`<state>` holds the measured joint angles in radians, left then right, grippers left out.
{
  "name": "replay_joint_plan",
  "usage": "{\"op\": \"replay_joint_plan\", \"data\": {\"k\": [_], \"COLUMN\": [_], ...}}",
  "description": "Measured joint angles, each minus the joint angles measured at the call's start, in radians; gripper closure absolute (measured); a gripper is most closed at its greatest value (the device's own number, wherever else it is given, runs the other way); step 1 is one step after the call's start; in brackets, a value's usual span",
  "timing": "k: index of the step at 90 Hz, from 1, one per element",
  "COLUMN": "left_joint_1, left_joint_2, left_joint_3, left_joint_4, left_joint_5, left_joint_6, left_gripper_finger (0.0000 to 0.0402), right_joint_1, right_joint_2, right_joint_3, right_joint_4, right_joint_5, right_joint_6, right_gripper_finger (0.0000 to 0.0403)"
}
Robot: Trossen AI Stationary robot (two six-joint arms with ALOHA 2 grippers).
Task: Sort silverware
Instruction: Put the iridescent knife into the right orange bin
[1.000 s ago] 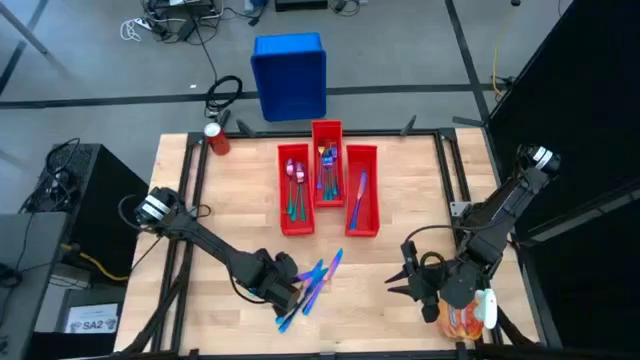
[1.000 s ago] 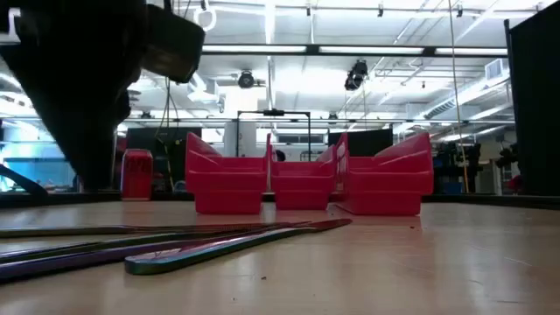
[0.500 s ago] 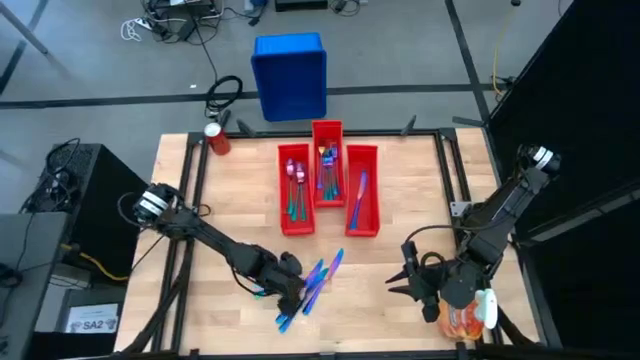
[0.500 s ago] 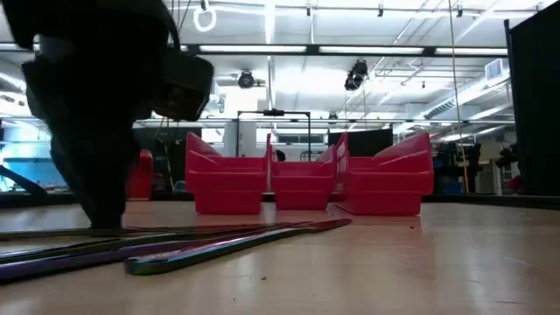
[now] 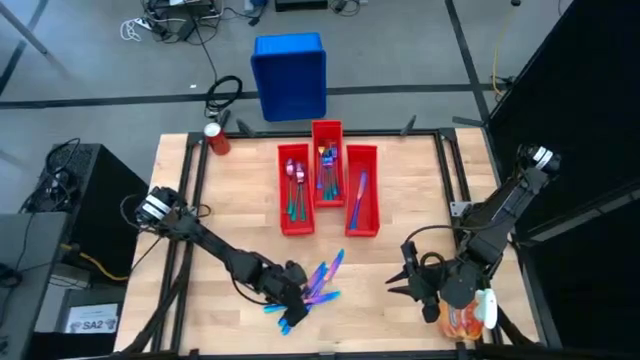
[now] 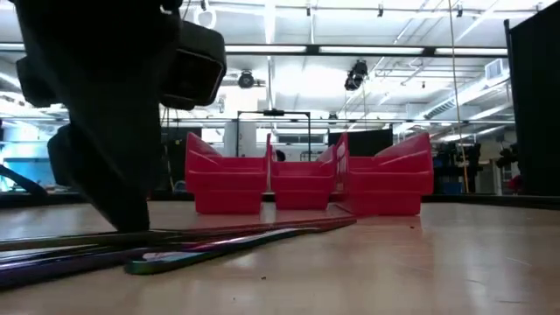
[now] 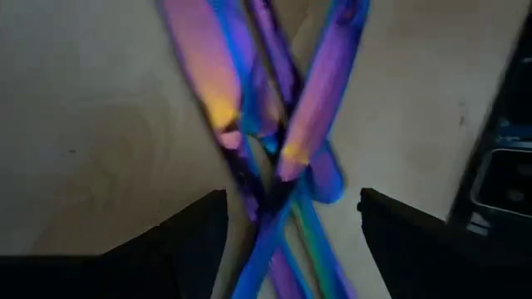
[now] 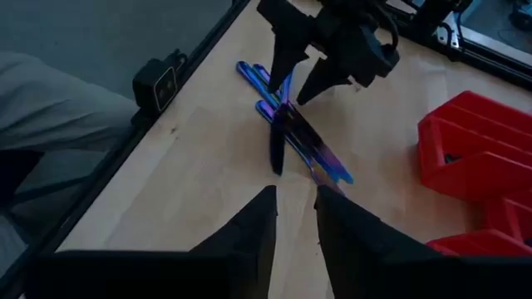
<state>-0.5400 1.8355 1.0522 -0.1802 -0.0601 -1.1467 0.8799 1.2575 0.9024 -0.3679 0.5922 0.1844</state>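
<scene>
At the near left of the wooden surface, the left gripper is down at the loose silverware, a small crossed pile of iridescent blue and purple pieces lying flat on the wood. The left wrist view shows the jaws spread apart, one finger on each side of the crossed handles, with nothing clamped between them; the right wrist view confirms this, the two fingers splayed over the end of the pile. From the low view the left arm's dark bulk stands at the left with the pieces stretched along the wood beneath it. Farther back, at the middle of the surface, three red bins stand side by side, touching. The left bin holds several pieces with rounded pink and teal ends; the middle bin, set slightly farther back, holds a cluster of blue pieces; the right bin holds a blue and purple piece lying lengthwise. A red can stands at the far left corner, and a blue crate sits on the floor beyond the far edge. At the near right, well apart from the pile, the right gripper waits above the wood, jaws released and empty, pointing toward the silverware.
</scene>
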Motion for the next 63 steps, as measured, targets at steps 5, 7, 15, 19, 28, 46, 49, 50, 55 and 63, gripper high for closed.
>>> {"op": "replay_joint_plan", "data": {"k": [5, 7, 15, 19, 28, 46, 49, 50, 55, 63], "left_joint_1": [-0.004, -0.005, -0.019, -0.03, -0.053, -0.078, -0.078, -0.078, -0.078, -0.074], "left_joint_2": [0.0, 0.0, 0.0, 0.0, 0.0, 0.045, 0.065, 0.073, 0.12, 0.178], "left_joint_3": [0.014, 0.022, 0.059, 0.084, 0.167, 0.361, 0.392, 0.403, 0.447, 0.495], "left_joint_4": [-0.033, -0.047, -0.049, -0.055, -0.161, -0.429, -0.464, -0.474, -0.52, -0.556], "left_joint_5": [-0.012, -0.021, -0.074, -0.111, -0.182, -0.246, -0.246, -0.246, -0.23, -0.198], "left_joint_6": [-0.001, 0.003, 0.06, 0.098, 0.145, 0.142, 0.143, 0.144, 0.145, 0.165], "left_gripper_finger": [0.015, 0.015, 0.015, 0.015, 0.015, 0.015, 0.015, 0.015, 0.015, 0.015], "right_joint_1": [0.0, -0.001, -0.002, -0.002, -0.002, -0.004, -0.004, -0.004, -0.004, -0.004], "right_joint_2": [0.0, 0.0, 0.0, 0.0, 0.0, 0.0, 0.0, 0.0, 0.0, 0.0], "right_joint_3": [0.0, 0.0, 0.0, 0.0, 0.0, 0.0, 0.0, 0.0, 0.0, 0.0], "right_joint_4": [0.0, 0.0, 0.0, 0.0, 0.0, 0.0, 0.0, 0.001, 0.001, 0.002], "right_joint_5": [0.0, 0.0, -0.001, -0.002, -0.002, -0.001, -0.001, -0.001, -0.001, -0.001], "right_joint_6": [0.0, 0.0, 0.0, 0.0, 0.0, 0.005, 0.005, 0.005, 0.005, 0.005], "right_gripper_finger": [0.0335, 0.0336, 0.0338, 0.0339, 0.0338, 0.0336, 0.0337, 0.0337, 0.0338, 0.0339]}}
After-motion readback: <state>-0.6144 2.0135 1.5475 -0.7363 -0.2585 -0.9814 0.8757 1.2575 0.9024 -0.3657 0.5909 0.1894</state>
